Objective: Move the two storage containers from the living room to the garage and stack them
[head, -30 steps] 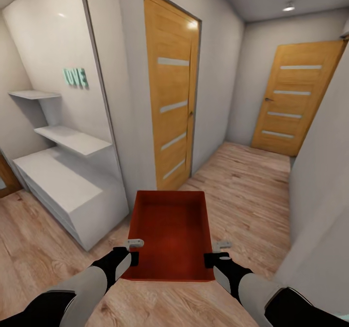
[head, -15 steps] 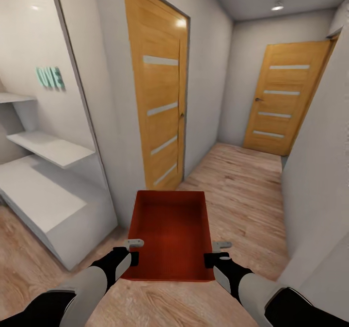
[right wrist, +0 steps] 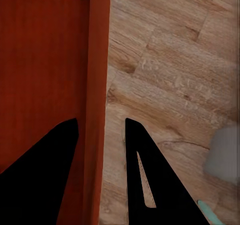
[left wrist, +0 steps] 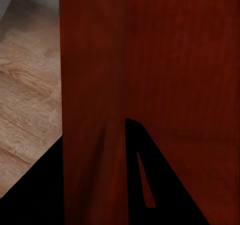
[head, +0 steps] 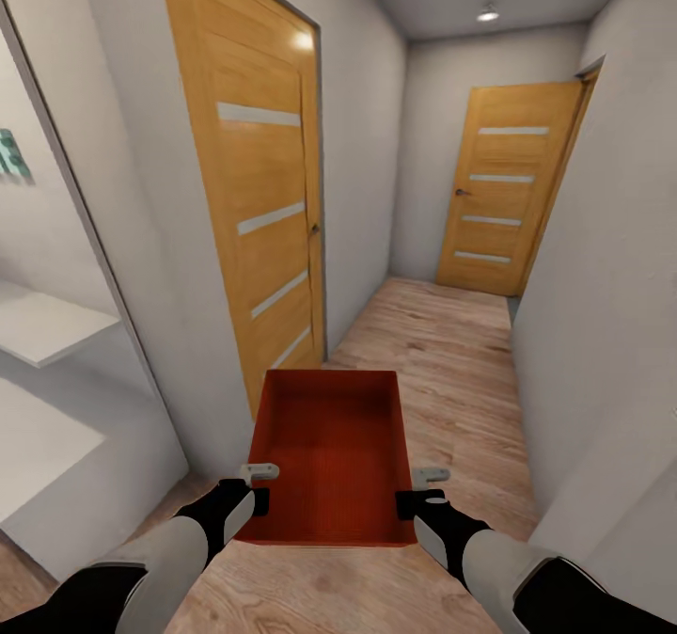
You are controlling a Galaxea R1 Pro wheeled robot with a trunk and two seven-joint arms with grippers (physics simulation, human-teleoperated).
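Note:
One red-orange open-top storage container (head: 329,455) hangs level in front of me over light wood-plank flooring, its inside empty. My left gripper (head: 248,495) is shut on its left wall near the close corner. My right gripper (head: 419,498) is shut on its right wall opposite. In the left wrist view the container's wall (left wrist: 95,85) runs between the dark fingers (left wrist: 150,185). The right wrist view has the right wall (right wrist: 98,75) pinched between the two fingers (right wrist: 150,180), with plank floor beside it.
I am in a narrow corridor with grey-white walls. A honey-wood door (head: 254,201) with frosted strips is close on the left wall, and a similar door (head: 503,192) closes the far end. White shelving (head: 47,333) stands at the left; the right wall (head: 602,314) is near.
The whole view has shifted: the shelving slid off to the left and both doors look further left, only the left-wall one nearer. The container and both grippers keep the same place in the picture.

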